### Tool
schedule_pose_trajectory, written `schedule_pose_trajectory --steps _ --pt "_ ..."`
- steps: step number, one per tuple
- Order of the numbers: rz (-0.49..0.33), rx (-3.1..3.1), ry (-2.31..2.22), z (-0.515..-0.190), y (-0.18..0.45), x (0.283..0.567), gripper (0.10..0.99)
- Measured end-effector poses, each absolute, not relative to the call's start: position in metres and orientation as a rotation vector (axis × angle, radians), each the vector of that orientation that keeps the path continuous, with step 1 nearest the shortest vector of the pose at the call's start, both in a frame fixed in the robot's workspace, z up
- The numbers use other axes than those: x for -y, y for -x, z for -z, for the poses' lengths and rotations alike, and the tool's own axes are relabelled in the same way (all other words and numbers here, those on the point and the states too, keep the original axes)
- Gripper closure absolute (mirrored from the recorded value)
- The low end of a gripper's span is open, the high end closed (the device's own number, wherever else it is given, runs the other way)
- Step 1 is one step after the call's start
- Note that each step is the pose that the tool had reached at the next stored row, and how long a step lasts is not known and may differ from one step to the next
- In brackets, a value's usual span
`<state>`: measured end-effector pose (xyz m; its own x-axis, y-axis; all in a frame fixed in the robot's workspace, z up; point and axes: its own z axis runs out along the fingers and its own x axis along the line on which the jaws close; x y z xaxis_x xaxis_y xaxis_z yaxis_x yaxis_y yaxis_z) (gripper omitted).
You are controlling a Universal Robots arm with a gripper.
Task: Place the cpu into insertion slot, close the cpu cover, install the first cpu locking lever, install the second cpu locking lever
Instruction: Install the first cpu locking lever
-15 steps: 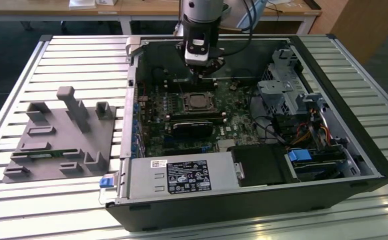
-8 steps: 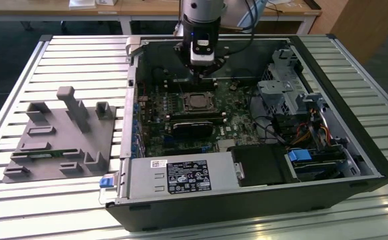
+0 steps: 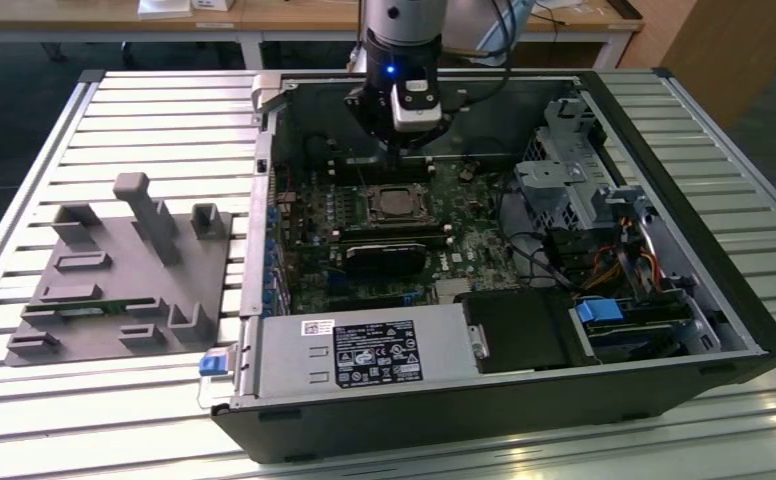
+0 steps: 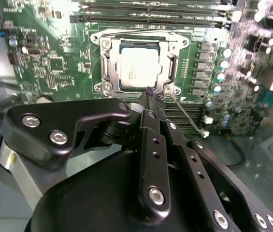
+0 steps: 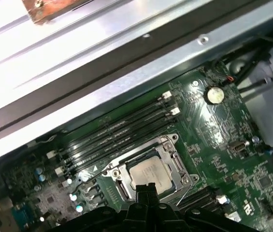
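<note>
The gripper (image 4: 151, 96) hovered beside the cpu cover (image 4: 106, 67), jaws pressed together on nothing; slipping off the thin locking lever (image 4: 189, 116) might scrape the cpu (image 4: 137, 67).

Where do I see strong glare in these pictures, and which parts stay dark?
In the exterior view, light glares off the slatted table, while the computer case is dim inside; in the first wrist view, the metal wall is washed out white and the circuit board is darker; in the second wrist view, the cpu shines and the black tool is in shade.
</note>
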<state>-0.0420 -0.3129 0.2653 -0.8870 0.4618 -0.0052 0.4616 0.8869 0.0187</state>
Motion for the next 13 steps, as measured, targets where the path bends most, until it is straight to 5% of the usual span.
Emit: schedule_pose_trajectory --steps 13 --pt "-0.028 -3.107 -0.406 -0.2650 0.0420 0.3129 0.980"
